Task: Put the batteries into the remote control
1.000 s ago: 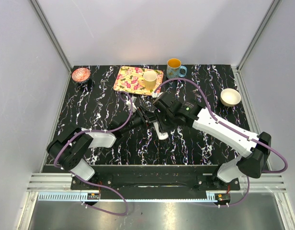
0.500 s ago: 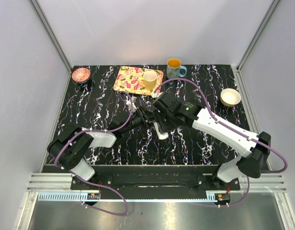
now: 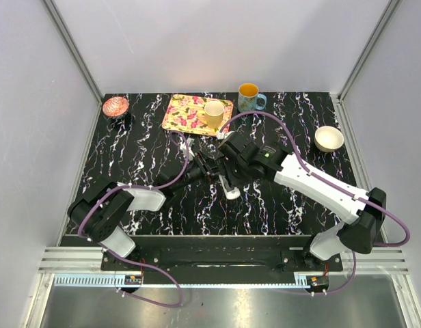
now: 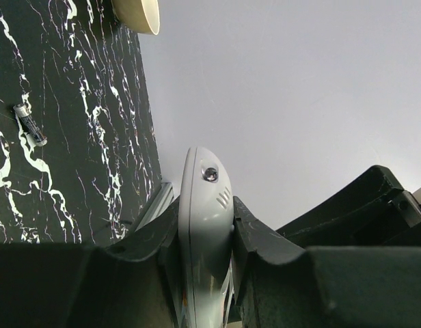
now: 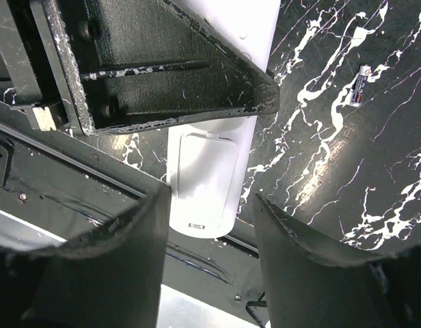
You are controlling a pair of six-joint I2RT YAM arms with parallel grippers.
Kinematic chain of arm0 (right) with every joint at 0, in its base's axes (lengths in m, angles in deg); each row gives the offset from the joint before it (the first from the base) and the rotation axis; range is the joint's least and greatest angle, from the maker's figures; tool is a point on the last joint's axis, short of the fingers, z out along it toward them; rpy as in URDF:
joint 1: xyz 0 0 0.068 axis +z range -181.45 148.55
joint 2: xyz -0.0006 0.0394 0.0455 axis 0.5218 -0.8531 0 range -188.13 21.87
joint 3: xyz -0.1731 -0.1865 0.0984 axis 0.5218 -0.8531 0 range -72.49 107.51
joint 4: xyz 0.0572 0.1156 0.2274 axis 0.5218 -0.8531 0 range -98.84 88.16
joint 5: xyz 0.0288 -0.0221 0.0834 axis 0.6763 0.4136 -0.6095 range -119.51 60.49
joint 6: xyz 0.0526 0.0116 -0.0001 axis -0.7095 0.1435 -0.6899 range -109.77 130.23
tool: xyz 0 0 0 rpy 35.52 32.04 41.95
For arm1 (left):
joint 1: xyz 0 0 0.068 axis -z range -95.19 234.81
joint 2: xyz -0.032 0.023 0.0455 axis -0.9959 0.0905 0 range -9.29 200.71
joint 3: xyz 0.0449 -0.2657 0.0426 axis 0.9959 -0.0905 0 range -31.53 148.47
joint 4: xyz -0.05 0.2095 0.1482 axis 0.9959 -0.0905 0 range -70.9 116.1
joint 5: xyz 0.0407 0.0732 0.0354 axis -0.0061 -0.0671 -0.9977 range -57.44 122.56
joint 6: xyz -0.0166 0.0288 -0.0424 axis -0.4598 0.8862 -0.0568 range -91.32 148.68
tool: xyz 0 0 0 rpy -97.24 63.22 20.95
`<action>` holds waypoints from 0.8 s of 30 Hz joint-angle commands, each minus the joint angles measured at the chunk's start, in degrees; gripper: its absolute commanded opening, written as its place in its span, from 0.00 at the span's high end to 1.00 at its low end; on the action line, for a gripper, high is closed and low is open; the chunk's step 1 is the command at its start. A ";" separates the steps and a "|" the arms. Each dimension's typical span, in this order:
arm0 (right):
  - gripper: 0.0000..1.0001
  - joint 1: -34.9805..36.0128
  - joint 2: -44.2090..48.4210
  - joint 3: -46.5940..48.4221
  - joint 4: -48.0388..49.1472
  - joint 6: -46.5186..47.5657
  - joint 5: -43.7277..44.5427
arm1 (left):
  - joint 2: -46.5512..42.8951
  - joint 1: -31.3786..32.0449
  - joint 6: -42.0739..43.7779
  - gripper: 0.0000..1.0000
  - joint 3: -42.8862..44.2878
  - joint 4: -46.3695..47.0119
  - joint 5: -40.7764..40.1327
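Clamping remote control (image 4: 205,184), left gripper (image 4: 205,229) grips tight; right gripper (image 5: 210,205), jaws apart, empty, straddles its end; battery (image 5: 359,85) lies 2 o'clock of right gripper, roughly parallel.

Smooth glossy white plastic remote control (image 4: 205,225), scuffed matt black right fingers (image 5: 313,273), polished black marble-look table (image 3: 142,143).

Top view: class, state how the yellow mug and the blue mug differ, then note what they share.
Colour: the yellow mug is pale yellow; the blue mug is blue outside, orange inside.
Place: the yellow mug stands on the floral tray; the blue mug stands on the bare table, right of the tray.
Handle: the blue mug's handle points right; the yellow mug's is not clearly visible.
Shared: both stand upright.
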 commanded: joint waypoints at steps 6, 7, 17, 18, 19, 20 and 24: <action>0.29 0.34 4.12 2.57 1.43 -1.85 2.12 | 1.12 0.13 -1.33 1.00 -0.29 7.83 0.72; 0.28 0.17 4.65 2.22 2.22 -2.11 2.03 | 1.13 0.22 -1.33 1.00 -0.21 8.00 0.54; 0.23 -12.57 20.02 -19.62 22.24 -13.35 -15.52 | 2.70 0.04 -3.09 1.00 -1.87 13.80 1.24; 0.22 -14.23 21.52 -21.32 24.00 -14.15 -17.20 | 2.97 0.13 -3.35 1.00 -1.88 14.41 1.42; 0.21 -14.68 21.97 -22.73 26.89 -14.76 -19.48 | 3.23 0.04 -3.70 1.00 -1.79 15.03 1.68; 0.21 -15.04 22.14 -24.66 28.23 -15.47 -20.63 | 3.50 0.04 -3.79 1.00 -1.70 15.30 1.86; 0.18 -15.65 22.59 -27.31 33.85 -17.05 -25.20 | 3.50 0.04 -3.79 1.00 -1.70 15.56 2.30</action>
